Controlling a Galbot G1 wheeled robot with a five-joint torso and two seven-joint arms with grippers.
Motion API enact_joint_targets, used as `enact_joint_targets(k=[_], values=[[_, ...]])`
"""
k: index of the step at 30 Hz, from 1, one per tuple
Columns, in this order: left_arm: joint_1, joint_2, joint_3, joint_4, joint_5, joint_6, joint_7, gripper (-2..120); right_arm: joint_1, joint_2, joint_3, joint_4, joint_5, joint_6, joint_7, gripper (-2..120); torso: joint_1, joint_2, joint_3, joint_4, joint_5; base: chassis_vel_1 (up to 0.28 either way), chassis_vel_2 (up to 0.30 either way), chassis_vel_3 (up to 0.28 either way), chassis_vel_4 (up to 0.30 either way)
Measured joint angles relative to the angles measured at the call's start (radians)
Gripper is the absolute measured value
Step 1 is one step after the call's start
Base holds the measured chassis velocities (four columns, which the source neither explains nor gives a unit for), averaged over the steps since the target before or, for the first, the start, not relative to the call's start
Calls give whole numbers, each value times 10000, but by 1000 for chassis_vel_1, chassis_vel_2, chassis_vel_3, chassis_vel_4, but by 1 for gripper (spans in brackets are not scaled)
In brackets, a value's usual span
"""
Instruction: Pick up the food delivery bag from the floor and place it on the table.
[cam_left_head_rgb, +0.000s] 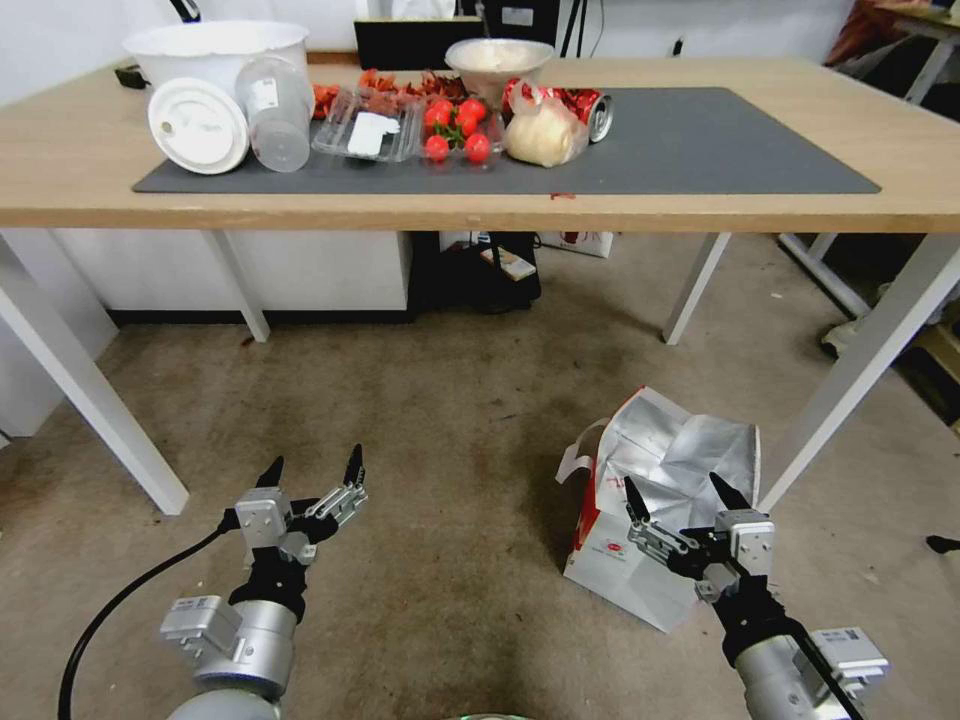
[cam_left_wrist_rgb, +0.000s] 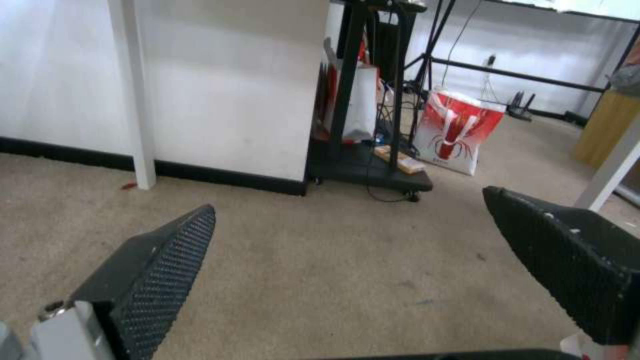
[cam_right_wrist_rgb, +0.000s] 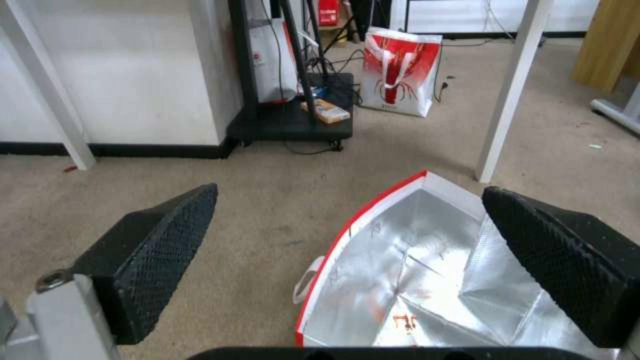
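While floor-bound, food delivery bag (cam_left_head_rgb: 640, 500) under right gripper (cam_left_head_rgb: 682, 493).

Food delivery bag (cam_left_head_rgb: 640, 560) lower right corner hidden behind right gripper (cam_left_head_rgb: 682, 495); in right wrist view bag (cam_right_wrist_rgb: 407, 280) cut off by frame edge beside fingertip (cam_right_wrist_rgb: 560, 250). Bag logo too small to read. Table (cam_left_head_rgb: 90, 170) ends cut off both sides. Left arm cable runs out of frame.

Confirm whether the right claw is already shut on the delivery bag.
No. The right claw hangs open above the delivery bag, which sits on the floor.
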Motion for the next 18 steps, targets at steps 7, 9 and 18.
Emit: enact_joint_targets(k=[7,9,18], values=[[-8,-4,5,8,3,11,0,100,8,-17,-1,-16,6,0,-6,100,-41,-212,-72,0,1,0,0,0,0],[-10,-5,6,14,5,11,0,100,8,-18,-2,-17,6,0,-6,100,-45,-217,-71,0,0,0,0,0,0],[-18,-7,3,24,12,18,0,100,11,-19,-7,-44,7,0,-13,100,-47,-198,-72,0,0,0,0,0,0]])
